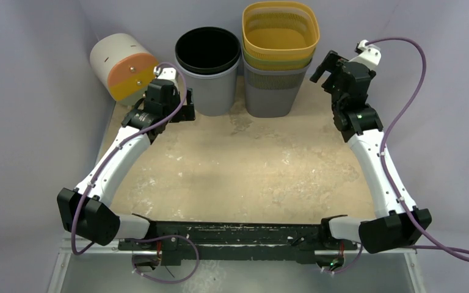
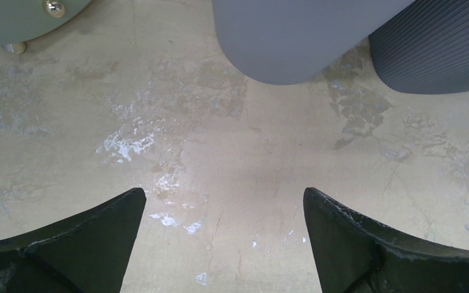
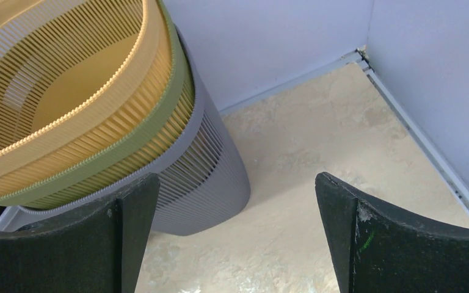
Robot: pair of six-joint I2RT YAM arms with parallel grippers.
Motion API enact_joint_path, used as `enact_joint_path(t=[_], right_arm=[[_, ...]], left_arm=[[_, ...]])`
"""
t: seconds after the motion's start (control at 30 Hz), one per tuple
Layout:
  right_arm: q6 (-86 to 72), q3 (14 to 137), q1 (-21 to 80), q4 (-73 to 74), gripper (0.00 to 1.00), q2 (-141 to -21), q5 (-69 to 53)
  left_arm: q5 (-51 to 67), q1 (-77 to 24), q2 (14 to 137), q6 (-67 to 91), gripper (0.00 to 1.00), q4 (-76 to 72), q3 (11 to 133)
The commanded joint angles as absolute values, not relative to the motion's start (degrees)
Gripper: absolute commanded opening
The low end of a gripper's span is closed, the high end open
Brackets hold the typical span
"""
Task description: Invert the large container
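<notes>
Three containers stand along the back wall. A round grey bin (image 1: pixel 207 73) (image 2: pixel 299 36) with a black rim stands upright, mouth up. To its right is a stack of slatted baskets (image 1: pixel 279 49), yellow (image 3: pixel 67 91) in green in grey (image 3: pixel 214 171), also upright. Which of them is the large container I cannot tell. My left gripper (image 1: pixel 186 108) (image 2: pixel 225 195) hangs open well above the table, just in front of the grey bin. My right gripper (image 1: pixel 320 70) (image 3: pixel 237 183) is open beside the stack's right side, touching nothing.
A white and orange cylinder (image 1: pixel 125 67) (image 2: pixel 18 18) lies on its side at the back left. Purple walls close in the beige table (image 1: pixel 250 165) on the left, back and right. The right back corner (image 3: pixel 360 55) is off to the right of the stack.
</notes>
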State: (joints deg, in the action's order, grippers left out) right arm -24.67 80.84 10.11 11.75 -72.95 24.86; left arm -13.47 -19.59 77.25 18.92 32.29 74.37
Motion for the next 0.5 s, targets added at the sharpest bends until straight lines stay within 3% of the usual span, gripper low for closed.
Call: enact_joint_path(t=[0.0,0.23,0.47], right_arm=[[-17.63,78.82,10.05,3.19,1.0,-69.26,24.32],[-10.21,77.76,9.85,-4.51,1.0,-66.8,12.29],[-6.64,106.2,9.84,12.67,0.95,-84.2,16.11]], left_arm=[[-13.18,-19.85,76.49,18.32,0.97,30.58,76.41],[-13.45,-19.79,75.19,18.19,0.97,30.68,75.68],[-12.62,-19.8,73.84,18.95,0.97,30.65,75.62]])
